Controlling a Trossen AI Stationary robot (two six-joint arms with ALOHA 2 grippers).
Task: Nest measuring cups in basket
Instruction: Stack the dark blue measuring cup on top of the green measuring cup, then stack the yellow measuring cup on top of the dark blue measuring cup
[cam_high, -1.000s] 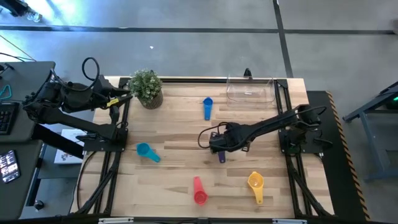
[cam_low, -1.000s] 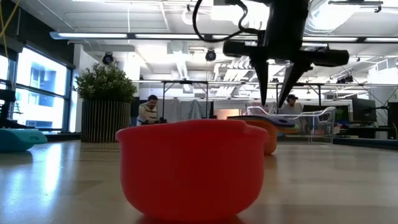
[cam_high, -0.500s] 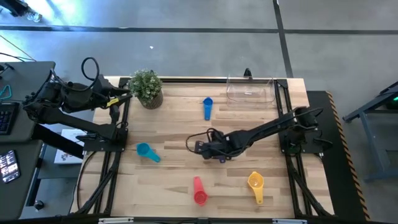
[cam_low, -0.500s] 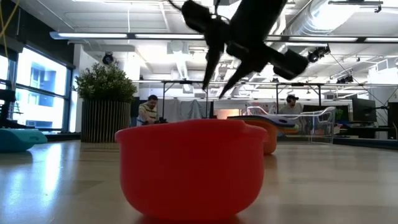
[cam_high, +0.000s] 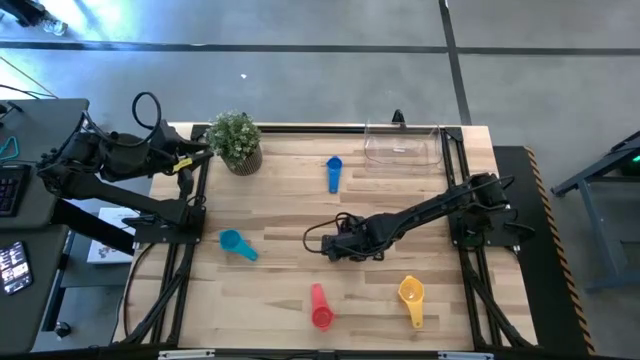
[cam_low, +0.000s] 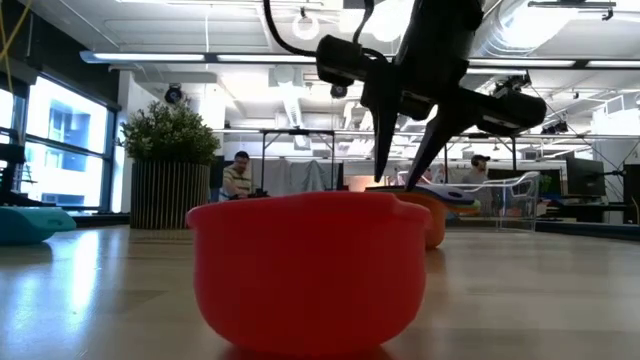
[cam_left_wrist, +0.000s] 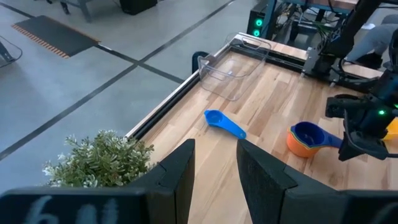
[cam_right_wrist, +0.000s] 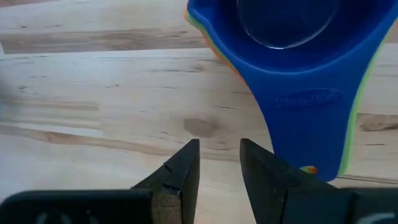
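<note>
Right gripper (cam_right_wrist: 217, 163) hangs over the nested cups (cam_right_wrist: 292, 74) at mid-table, fingers slightly apart, holding nothing.
The stack looks light, stiff and slippery; best pinched at the handle.

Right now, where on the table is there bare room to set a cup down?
Bare wood lies between the plant and the teal cup, and between the clear bin and the right gripper. The front has room too, between the red cup and yellow cup.
</note>
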